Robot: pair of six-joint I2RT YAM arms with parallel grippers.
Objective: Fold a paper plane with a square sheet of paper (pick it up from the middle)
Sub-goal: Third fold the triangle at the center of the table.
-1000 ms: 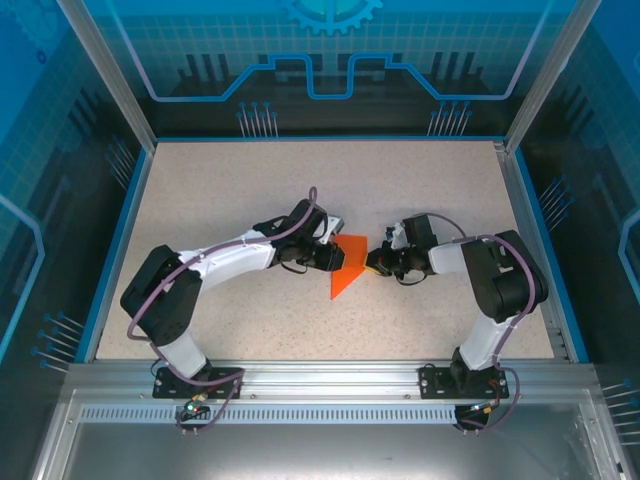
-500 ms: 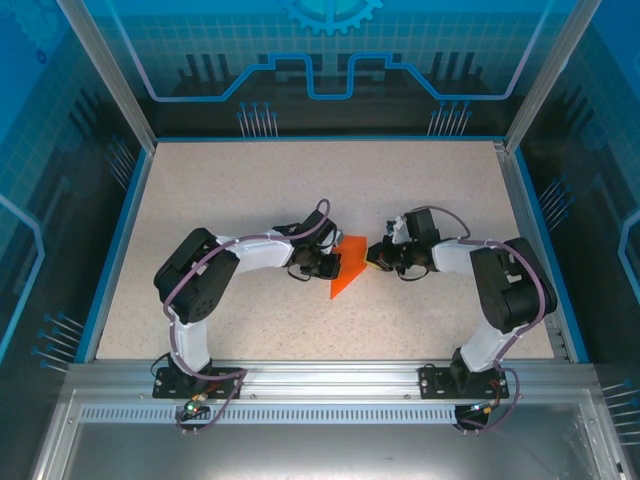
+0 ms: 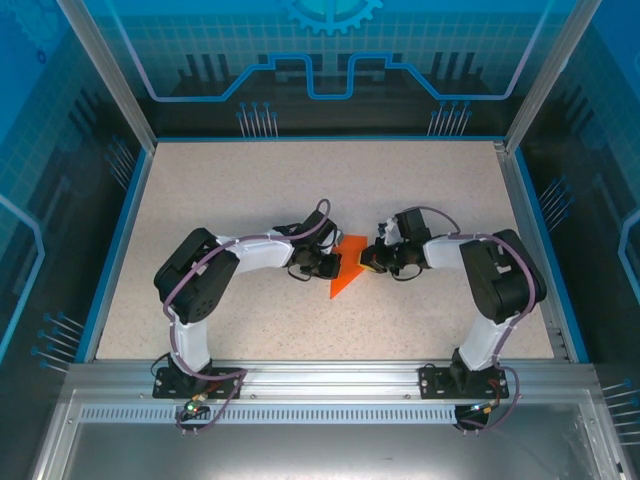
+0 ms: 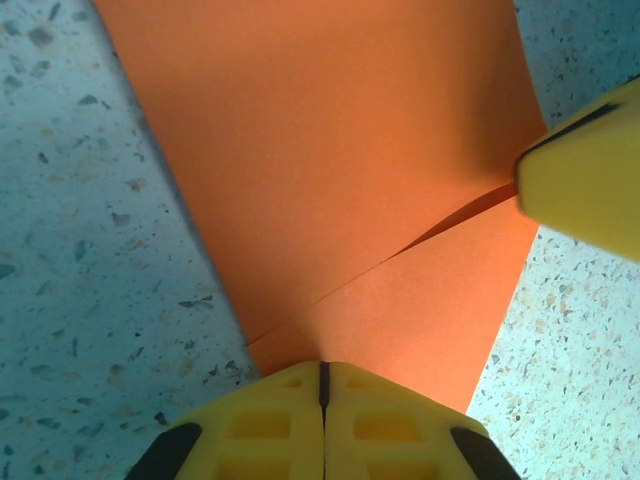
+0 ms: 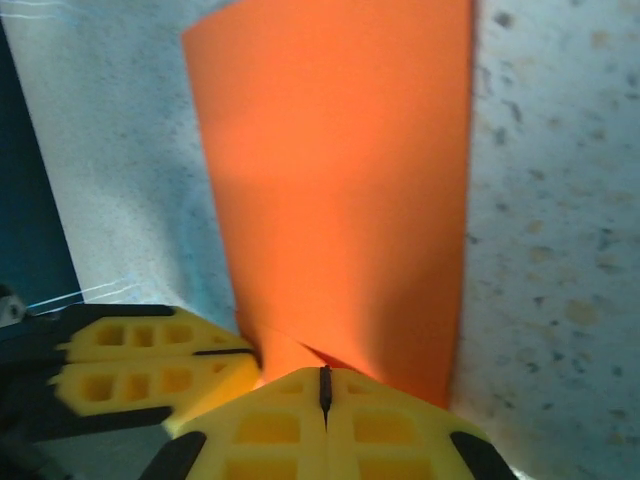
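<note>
Square sheet of paper (image 3: 344, 272): already part-folded. It lies flat on the surface (image 3: 220, 200) midway between the two arms, broad end toward the far side and tapering to a point toward the near edge. Left pincer (image 3: 330, 263) sits low at the paper's left edge and right pincer (image 3: 371, 260) at its right edge, the two very near each other. In the left wrist view the left pincer's fingers are pressed together, seam closed, tips at the paper's margin. Whether they nip an edge or only bear down on it, I cannot tell. A folded flap (image 4: 430, 300) shows there with a slightly lifted edge, and the right pincer's tip touches that edge. In the right wrist view the right pincer's fingers are likewise closed tight at the paper's near end, and a grip on the paper cannot be confirmed there either. Risks, as judged:
- The sheet is thin and light, so any sideways drag from a closed tip could skate it across the surface and throw the fold off line.
- The flap looks unpressed and may spring open once the tip leaves.
- Pulling in opposite directions could tear or crumple it.
- The pincers are close enough to knock together on a careless move.
</note>
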